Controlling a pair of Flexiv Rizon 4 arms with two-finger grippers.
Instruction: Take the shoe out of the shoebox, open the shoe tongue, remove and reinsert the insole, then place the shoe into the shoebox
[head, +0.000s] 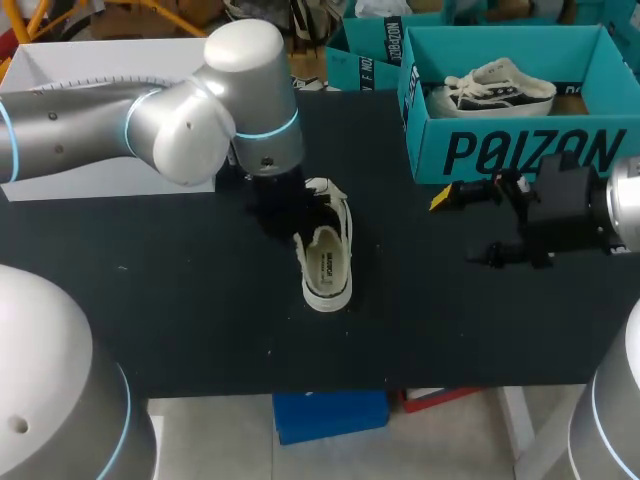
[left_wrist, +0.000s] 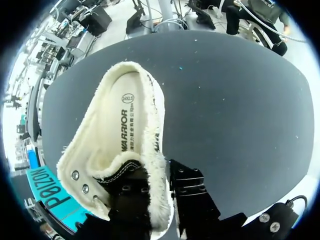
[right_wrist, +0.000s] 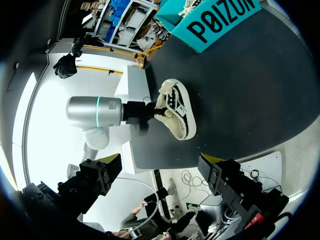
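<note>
The shoe (head: 327, 255) lies out of the shoebox (head: 520, 150) in the middle of the worktop (head: 180, 290), its long axis running from the far edge towards us, with the heel opening and the insole (left_wrist: 125, 130) at the near end. Our left tool (left_wrist: 159, 175) sits at the laced far end and looks clenched on the shoe's fleecy side edge, so that arm is nearer. Our right tool (head: 463, 226) hangs released and empty, well apart to the right in front of the shoebox, and we judge it must come in sideways across the shoe to reach the insole
</note>
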